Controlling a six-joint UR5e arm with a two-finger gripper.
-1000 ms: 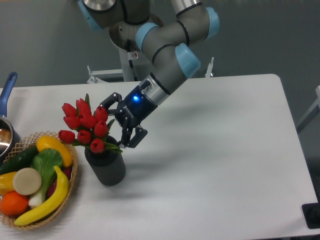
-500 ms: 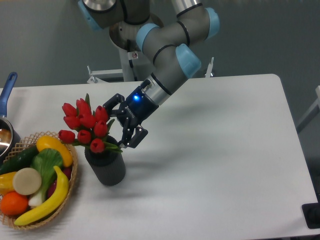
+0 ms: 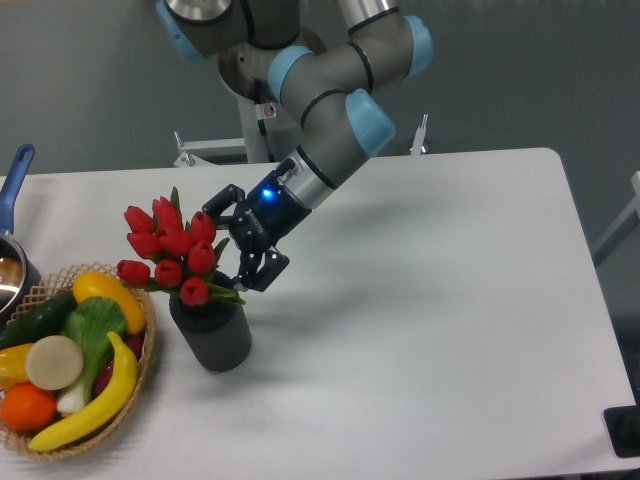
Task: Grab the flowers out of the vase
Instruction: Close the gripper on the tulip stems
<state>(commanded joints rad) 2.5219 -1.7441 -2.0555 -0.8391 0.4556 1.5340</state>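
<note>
Single fixed camera, high front, facing table (image 3: 450, 300)

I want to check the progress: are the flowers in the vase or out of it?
In. The flowers stand upright with their stems inside the vase; the open pincer is beside them, not yet closed on them.

Even, soft light; perhaps slightly blurry.

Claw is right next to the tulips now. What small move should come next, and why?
Probably ease the claw a little further left into the bunch. It is open, beside the right edge of the flowers, with nothing gripped. The flowers sit in the vase. Once the fingers straddle the stems just above the vase mouth, closing should catch them.
</note>
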